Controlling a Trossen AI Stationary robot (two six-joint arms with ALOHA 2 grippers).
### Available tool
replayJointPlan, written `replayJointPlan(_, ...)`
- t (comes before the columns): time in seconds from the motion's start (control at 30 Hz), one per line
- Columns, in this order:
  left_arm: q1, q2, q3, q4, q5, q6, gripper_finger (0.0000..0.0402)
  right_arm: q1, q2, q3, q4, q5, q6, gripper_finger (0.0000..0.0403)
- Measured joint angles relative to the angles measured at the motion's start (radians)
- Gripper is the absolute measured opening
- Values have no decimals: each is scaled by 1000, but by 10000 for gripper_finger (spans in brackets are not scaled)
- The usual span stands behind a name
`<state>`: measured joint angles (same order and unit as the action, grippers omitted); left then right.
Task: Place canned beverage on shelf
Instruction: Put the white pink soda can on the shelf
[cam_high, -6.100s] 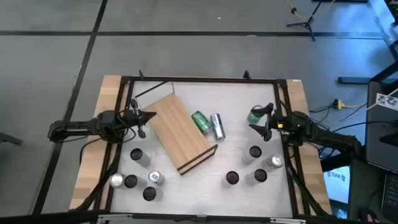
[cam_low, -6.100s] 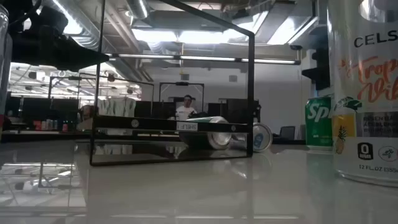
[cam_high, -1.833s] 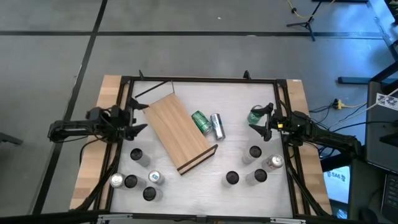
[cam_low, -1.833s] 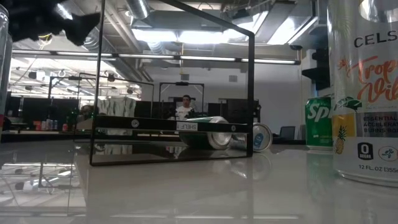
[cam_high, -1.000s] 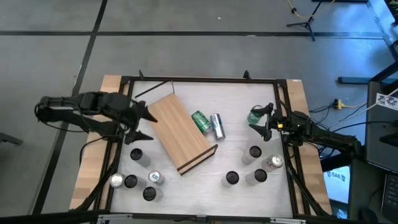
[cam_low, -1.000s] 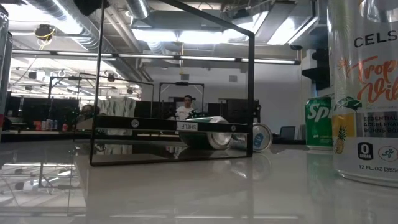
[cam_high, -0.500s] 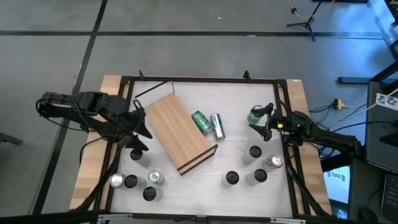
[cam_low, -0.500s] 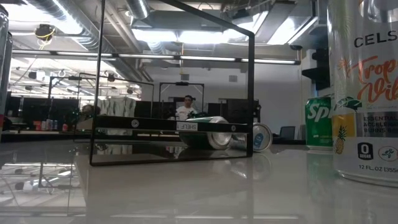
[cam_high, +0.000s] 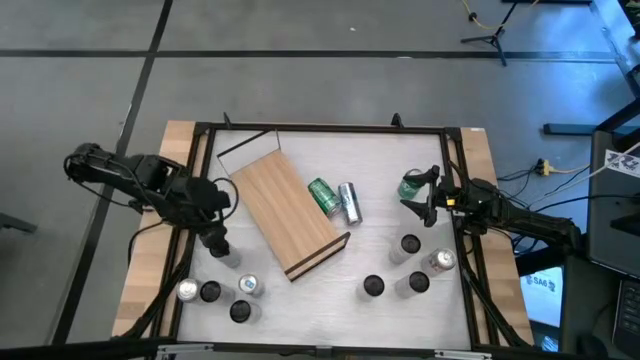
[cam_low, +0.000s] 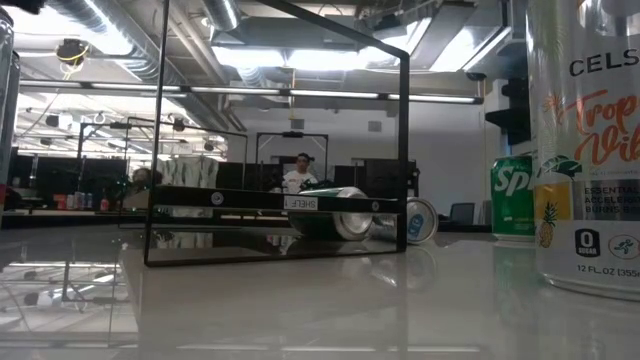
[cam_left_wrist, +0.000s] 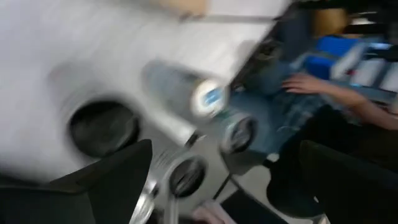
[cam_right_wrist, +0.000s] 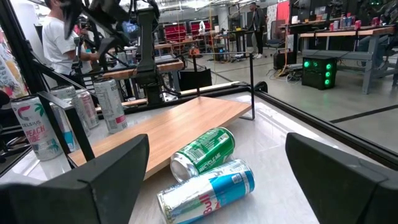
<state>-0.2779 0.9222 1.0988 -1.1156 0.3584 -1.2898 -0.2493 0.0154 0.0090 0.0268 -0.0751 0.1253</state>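
Blurred cans (cam_left_wrist: 186, 99) fill the left gripper's (cam_high: 216, 240) wide-apart view; right gripper (cam_high: 419, 203) spread, empty.

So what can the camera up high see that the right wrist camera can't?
Only the high view shows the whole table, the right arm's open gripper beside a green can, and the can clusters near the front edge on both sides. Only the right wrist view shows the room behind, with a person and desks. Both show the shelf, the two lying cans, green and silver-blue, and the left arm's gripper above the cans on the left.
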Motion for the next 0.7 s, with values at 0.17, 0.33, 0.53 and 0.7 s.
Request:
replayJointPlan(0.17, -18, 0, 0, -156, -15, -99, 397, 0, 0, 0, 0, 0, 0, 372)
replayJointPlan(0.33, -51, 36, 0, -265, -87, -172, 397, 0, 0, 0, 0, 0, 0, 372)
replayJointPlan(0.53, -80, 127, 0, -251, -87, -165, 397, 0, 0, 0, 0, 0, 0, 372)
replayJointPlan(0.7, -95, 207, 0, -251, -88, -140, 397, 0, 0, 0, 0, 0, 0, 372)
